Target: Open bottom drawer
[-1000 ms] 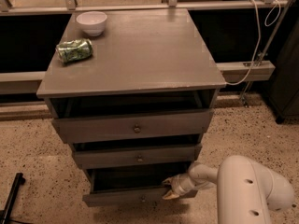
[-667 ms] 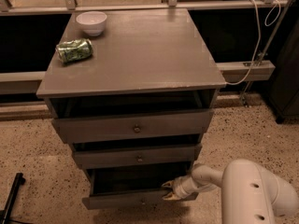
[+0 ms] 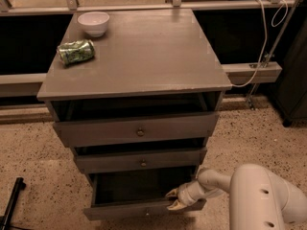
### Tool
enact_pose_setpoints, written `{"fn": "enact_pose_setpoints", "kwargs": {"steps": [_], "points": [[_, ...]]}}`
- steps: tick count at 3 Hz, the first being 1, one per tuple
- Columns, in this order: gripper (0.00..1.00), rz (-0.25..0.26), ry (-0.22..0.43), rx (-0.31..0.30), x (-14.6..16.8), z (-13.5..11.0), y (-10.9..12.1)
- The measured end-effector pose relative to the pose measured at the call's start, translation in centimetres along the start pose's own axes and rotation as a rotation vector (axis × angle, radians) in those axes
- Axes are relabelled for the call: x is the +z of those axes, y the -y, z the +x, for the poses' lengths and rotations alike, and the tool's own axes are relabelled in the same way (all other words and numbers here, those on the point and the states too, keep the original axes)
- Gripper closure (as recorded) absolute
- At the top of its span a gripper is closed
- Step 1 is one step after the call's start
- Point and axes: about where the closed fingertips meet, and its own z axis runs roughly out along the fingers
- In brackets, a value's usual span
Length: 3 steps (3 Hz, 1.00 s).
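A grey-brown wooden cabinet [image 3: 144, 56] with a flat, matte, square top stands on a speckled stone floor [image 3: 29, 152]. On the far left of the top sits a small round white bowl [image 3: 93, 22], glossy and upright. Just in front of it, apart from it, a dented green metal can [image 3: 76, 51] lies on its side.

Three drawers stack below the top. The top drawer [image 3: 136, 131] has the tallest flat front, with a small round knob at its centre. The middle drawer [image 3: 141, 162] has a shallower front and a like knob.

The bottom drawer [image 3: 124, 211] is at the foot of the cabinet, nearest the floor. It is pulled out farther than the two above, and its dark, plain inside shows as a wide rectangle. Its front is a shallow flat board.

A smooth, rounded white arm [image 3: 259, 195] reaches in from the lower right. Its gripper [image 3: 172, 200], pale with tan tips, sits at the top edge of the bottom drawer's front, towards the right end. The claw is spread, not pinching that edge.

A white cable [image 3: 261, 42] hangs behind the cabinet on the right.
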Motion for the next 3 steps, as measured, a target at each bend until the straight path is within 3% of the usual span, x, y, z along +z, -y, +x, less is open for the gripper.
{"fn": "enact_pose_setpoints", "kwargs": {"steps": [1,2,3], "points": [[0.17,0.000,0.000,0.000,0.00,0.00,0.00],[0.00,0.000,0.000,0.000,0.01,0.00,0.00],[0.00,0.000,0.000,0.000,0.01,0.00,-0.01]]}}
